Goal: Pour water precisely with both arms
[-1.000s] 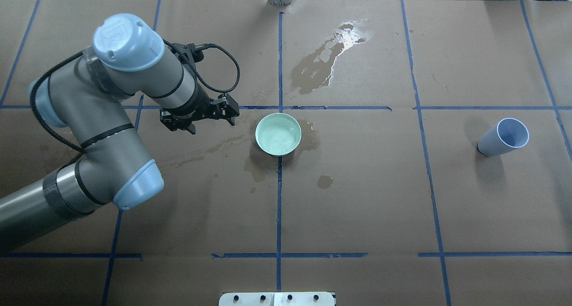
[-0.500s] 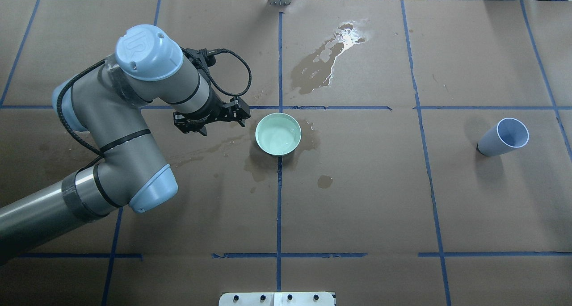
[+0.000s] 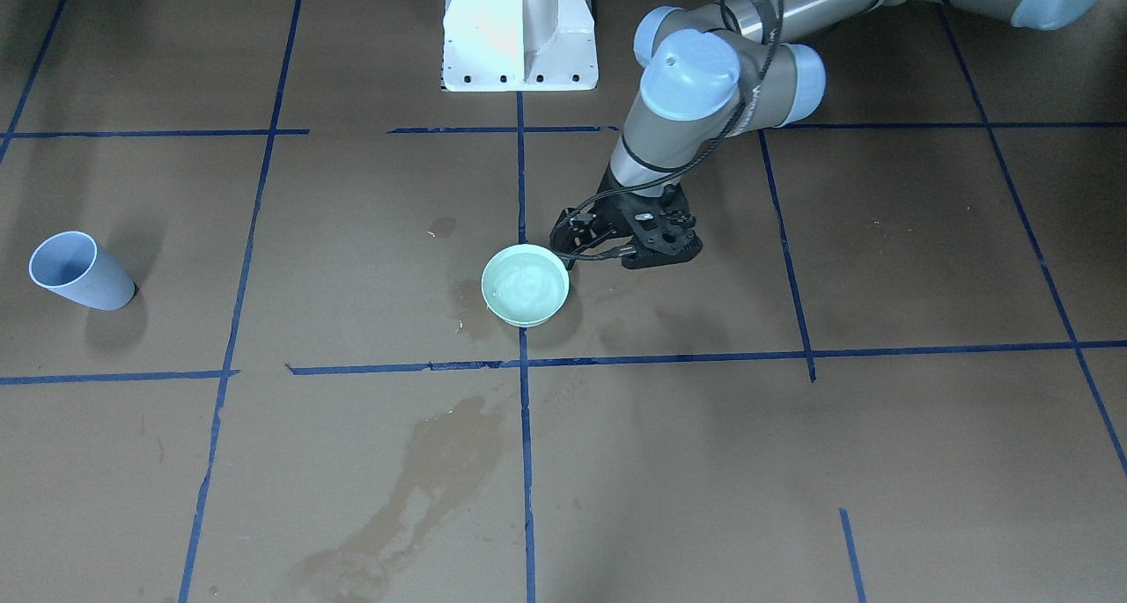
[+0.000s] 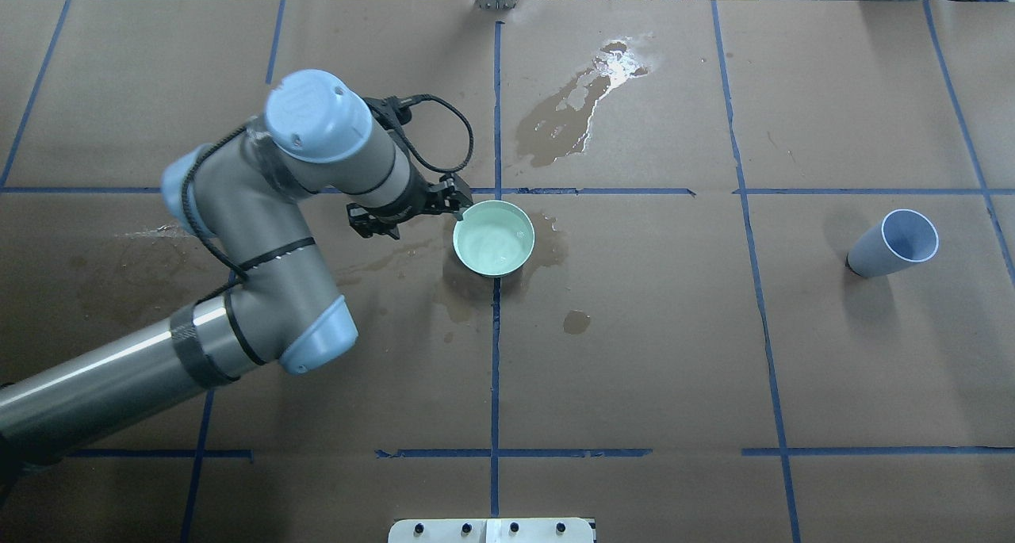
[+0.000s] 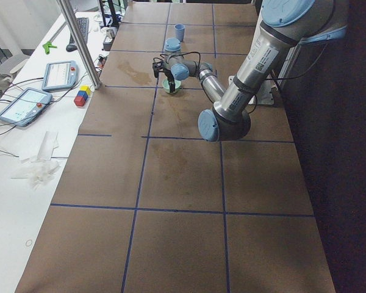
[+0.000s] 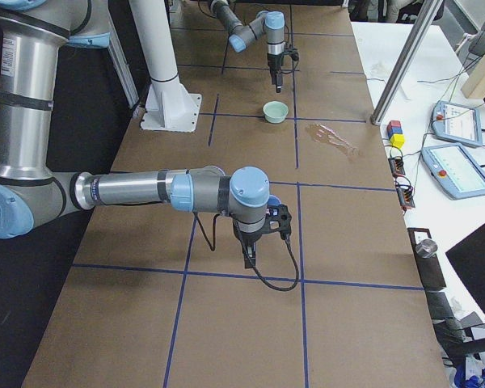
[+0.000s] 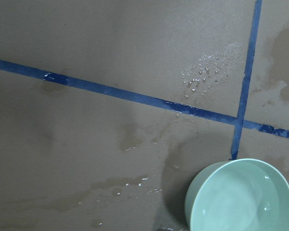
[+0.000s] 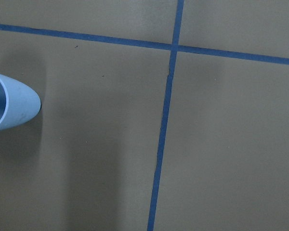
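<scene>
A mint-green bowl [image 4: 493, 240] stands at the table's middle and holds the water [image 4: 496, 246], clear and faintly rippled. The bowl also shows in the front view [image 3: 525, 286] and at the bottom right of the left wrist view [image 7: 241, 197]. My left gripper [image 4: 408, 212] hangs open and empty just left of the bowl, one finger [image 4: 458, 200] at its left rim. I cannot tell whether it touches the rim. A pale blue-grey cup [image 4: 894, 244] stands far right and looks empty. It shows at the left edge of the right wrist view [image 8: 12, 108]. My right gripper [image 6: 250, 252] shows only in the right side view, hanging open.
Dark wet stains surround the bowl, and a glistening spill [image 4: 583, 103] lies behind it. Blue tape lines cross the brown paper. The white pedestal [image 3: 519, 31] stands at my base. Tablets [image 6: 457, 121] and coloured blocks [image 6: 396, 132] lie on the side bench.
My left arm has swung right toward the bowl, bringing the open gripper from well left of it to its left rim. Bowl and cup have not moved.
</scene>
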`<control>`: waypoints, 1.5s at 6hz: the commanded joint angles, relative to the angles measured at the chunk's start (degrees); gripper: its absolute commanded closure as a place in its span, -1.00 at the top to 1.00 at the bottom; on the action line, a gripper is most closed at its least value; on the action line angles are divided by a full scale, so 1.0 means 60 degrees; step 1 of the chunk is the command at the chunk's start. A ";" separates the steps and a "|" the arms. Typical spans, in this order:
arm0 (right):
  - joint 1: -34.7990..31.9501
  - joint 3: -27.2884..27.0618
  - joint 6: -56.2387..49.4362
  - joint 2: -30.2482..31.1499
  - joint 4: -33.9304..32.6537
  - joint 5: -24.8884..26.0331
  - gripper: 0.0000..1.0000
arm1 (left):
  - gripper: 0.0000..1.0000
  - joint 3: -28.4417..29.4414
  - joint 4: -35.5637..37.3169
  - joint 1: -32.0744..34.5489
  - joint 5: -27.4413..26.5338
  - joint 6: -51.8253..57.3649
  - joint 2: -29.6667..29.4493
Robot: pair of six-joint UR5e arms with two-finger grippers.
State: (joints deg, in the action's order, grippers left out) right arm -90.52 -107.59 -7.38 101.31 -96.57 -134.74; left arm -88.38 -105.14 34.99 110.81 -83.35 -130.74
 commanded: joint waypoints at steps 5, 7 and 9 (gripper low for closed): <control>-0.0001 0.0045 0.0000 0.0004 -0.0018 0.0000 1.00 | 0.47 0.1459 -0.0714 -0.0674 -0.0466 -0.0478 -0.0594; -0.0001 0.0045 0.0015 -0.0010 -0.0018 0.0000 1.00 | -0.15 0.1547 -0.0714 -0.0704 -0.0466 -0.0464 -0.0608; -0.0001 0.0045 0.0015 -0.0011 -0.0018 0.0000 1.00 | -0.89 0.1547 -0.0714 -0.0733 -0.0451 -0.0434 -0.0623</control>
State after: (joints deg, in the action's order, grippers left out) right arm -90.53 -107.32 -7.30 101.26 -96.68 -134.74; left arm -79.15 -109.45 30.67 108.03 -86.08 -134.45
